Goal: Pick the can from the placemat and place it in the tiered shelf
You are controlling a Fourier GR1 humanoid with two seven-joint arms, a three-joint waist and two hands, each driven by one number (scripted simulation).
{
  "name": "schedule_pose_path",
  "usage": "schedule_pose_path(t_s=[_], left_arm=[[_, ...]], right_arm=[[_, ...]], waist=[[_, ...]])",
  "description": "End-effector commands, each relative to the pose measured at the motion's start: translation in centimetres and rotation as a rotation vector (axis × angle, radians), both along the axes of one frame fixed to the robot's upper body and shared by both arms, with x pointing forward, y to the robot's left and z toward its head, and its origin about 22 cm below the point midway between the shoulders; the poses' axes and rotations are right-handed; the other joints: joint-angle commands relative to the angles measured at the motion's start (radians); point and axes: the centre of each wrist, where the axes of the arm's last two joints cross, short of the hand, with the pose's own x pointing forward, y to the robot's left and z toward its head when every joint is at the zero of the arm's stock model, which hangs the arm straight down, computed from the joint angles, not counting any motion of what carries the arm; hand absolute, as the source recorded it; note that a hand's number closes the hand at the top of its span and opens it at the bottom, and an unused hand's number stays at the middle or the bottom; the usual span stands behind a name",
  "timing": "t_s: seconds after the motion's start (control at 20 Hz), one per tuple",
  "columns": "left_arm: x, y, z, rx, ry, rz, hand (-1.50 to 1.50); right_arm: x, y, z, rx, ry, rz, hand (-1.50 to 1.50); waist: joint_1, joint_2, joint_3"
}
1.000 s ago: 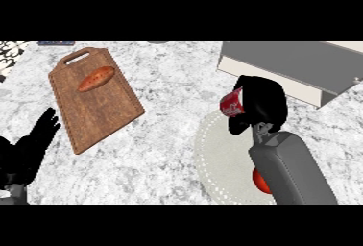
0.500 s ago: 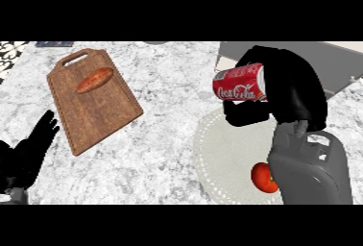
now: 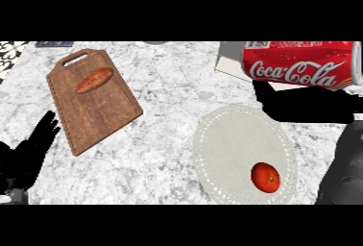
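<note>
A red Coca-Cola can (image 3: 301,65) lies on its side high at the upper right, large in the head view. My right hand (image 3: 308,104) is curled round it from below, shut on it, and hides its underside. The can hangs above the grey tiered shelf (image 3: 228,56), of which only a corner shows at the top right. The round white placemat (image 3: 230,146) lies below on the counter, with a red tomato (image 3: 266,177) on its near part. My left hand (image 3: 32,151) rests open at the left edge, fingers up.
A wooden cutting board (image 3: 92,103) with a handle lies slanted at the left, carrying a sweet potato. A dark object (image 3: 53,44) peeks in at the top left. Marbled counter spreads between board and placemat.
My right hand has lifted the can off the placemat, up and to the right toward the shelf. The can now looks much larger. The left hand has stayed still.
</note>
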Motion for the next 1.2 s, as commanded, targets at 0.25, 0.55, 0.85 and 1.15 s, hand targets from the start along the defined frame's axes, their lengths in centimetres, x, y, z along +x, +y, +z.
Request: schedule_pose_path(t_s=[0.25, 0.55, 0.85, 1.15], left_arm=[[0.2, 0.6, 1.0, 0.007, 0.002, -0.003, 0.00], [0.4, 0.1, 0.1, 0.017, 0.004, 0.006, 0.00], [0.4, 0.1, 0.9, 0.016, -0.001, 0.000, 0.00], [0.2, 0.7, -0.2, -0.002, 0.012, -0.008, 0.00]], right_arm=[[1.4, -0.4, 5.6, -0.114, -0.013, -0.218, 1.50], [2.5, -0.6, 9.8, -0.177, -0.015, -0.266, 1.50], [7.3, -2.6, 10.2, -0.218, 0.022, -0.291, 1.50], [9.3, -4.6, 9.3, -0.268, 0.027, -0.381, 1.50]], waist=[[0.006, 0.001, -0.001], [0.005, 0.001, -0.001], [0.018, 0.007, 0.000], [0.012, 0.008, 0.000]])
